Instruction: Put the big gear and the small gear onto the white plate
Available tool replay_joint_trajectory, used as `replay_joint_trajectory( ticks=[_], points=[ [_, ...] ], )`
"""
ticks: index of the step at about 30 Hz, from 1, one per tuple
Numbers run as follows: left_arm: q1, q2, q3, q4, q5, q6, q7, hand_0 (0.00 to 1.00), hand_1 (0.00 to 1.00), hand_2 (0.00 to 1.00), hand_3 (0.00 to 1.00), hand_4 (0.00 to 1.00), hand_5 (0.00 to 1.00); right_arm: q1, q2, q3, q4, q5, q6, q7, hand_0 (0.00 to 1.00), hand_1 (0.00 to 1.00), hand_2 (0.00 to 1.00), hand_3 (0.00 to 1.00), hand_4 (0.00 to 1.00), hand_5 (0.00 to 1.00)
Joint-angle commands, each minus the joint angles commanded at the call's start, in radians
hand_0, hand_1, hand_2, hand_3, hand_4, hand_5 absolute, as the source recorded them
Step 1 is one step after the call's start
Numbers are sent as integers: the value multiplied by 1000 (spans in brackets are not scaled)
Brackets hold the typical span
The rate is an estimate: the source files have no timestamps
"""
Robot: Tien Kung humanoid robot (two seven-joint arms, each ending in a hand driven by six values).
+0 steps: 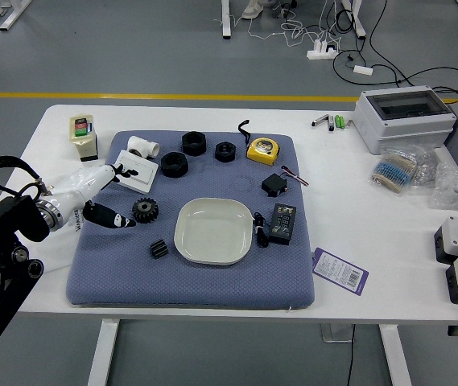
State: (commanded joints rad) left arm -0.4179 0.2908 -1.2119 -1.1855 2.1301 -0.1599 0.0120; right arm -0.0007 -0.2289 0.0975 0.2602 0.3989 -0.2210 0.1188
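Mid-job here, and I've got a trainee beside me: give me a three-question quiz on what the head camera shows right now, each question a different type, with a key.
1. True or false: the small gear lies on the blue mat, off the white plate.

2. Multiple choice: which of these is closest to the robot's left hand?
A. The small gear
B. The big gear
C. The white plate

3. Fill in "farther" or "nearer": seen from the robot's side, the tape measure lies ____ than the white plate.

Key: 1. True; 2. B; 3. farther
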Motion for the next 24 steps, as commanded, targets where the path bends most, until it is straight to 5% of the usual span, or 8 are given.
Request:
replay_joint_trajectory(
  ticks=[7, 24],
  points=[
    [-9, -31, 25, 37, -1, 42, -14, 673, 711, 772, 827, 952, 199, -3, 0, -7, 0, 2, 0, -1, 624, 643, 740, 550, 750, 701],
    [-63, -40, 138, 102, -19, 75, -41, 636, 675, 733, 683, 885, 196, -7, -1, -16, 2, 5, -1, 0, 624, 643, 740, 549, 750, 701]
  ],
)
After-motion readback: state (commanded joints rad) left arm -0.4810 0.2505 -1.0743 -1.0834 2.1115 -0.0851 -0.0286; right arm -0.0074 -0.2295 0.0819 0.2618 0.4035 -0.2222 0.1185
